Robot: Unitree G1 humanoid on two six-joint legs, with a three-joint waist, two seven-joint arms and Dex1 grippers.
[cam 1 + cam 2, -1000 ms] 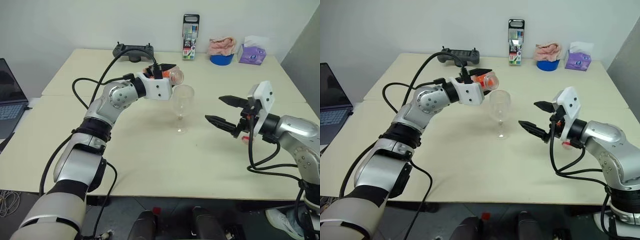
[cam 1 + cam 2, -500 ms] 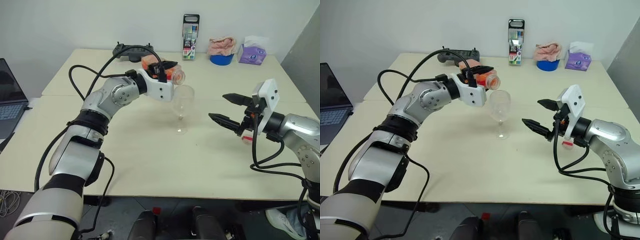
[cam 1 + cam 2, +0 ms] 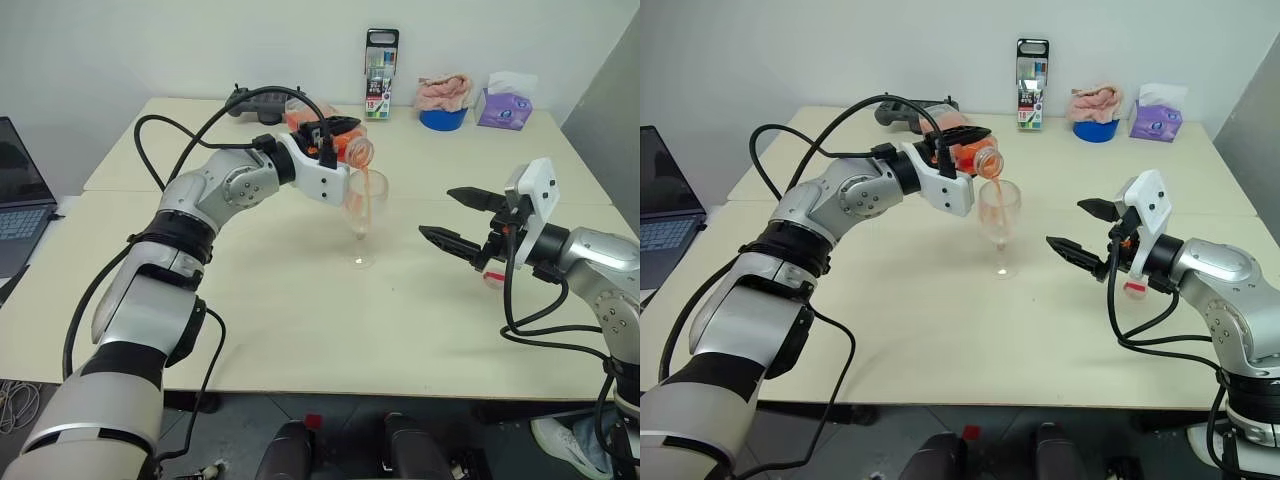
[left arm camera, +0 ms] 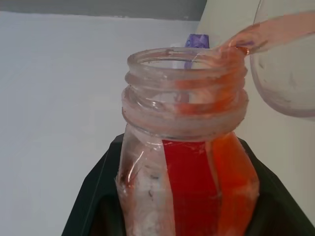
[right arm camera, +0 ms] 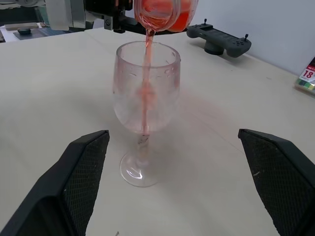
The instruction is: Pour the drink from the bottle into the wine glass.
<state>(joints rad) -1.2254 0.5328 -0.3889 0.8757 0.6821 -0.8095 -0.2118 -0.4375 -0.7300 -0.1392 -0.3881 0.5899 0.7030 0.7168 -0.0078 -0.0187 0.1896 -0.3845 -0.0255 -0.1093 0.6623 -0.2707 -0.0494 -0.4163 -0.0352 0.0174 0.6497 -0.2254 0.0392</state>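
Note:
My left gripper (image 3: pixel 343 138) is shut on the bottle (image 3: pixel 347 149), a small clear plastic one with no cap on it. It holds the bottle tipped, mouth down over the rim of the wine glass (image 3: pixel 365 206). A thin stream of the orange-red drink (image 5: pixel 146 61) runs from the bottle's mouth into the bowl. The left wrist view looks along the bottle (image 4: pixel 189 162), with the glass's bowl (image 4: pixel 288 64) beside its mouth. The glass stands upright on the table. To the right of the glass my right gripper (image 3: pixel 436 212) stands open and level, pointing at the wine glass (image 5: pixel 146 93), with nothing between its fingers.
Along the table's (image 3: pixel 300 310) far edge sit a black game controller (image 3: pixel 262 100), a tall marker pack (image 3: pixel 381 60), a blue bowl with a pink cloth (image 3: pixel 443 100) and a purple tissue box (image 3: pixel 505 105). A laptop (image 3: pixel 15 190) stands off the left side. A small red-and-white piece (image 3: pixel 490 278) lies under my right hand.
My left wrist has rolled, tipping the bottle's mouth down over the glass, and the drink now streams into the bowl. The right gripper has stayed open and in place.

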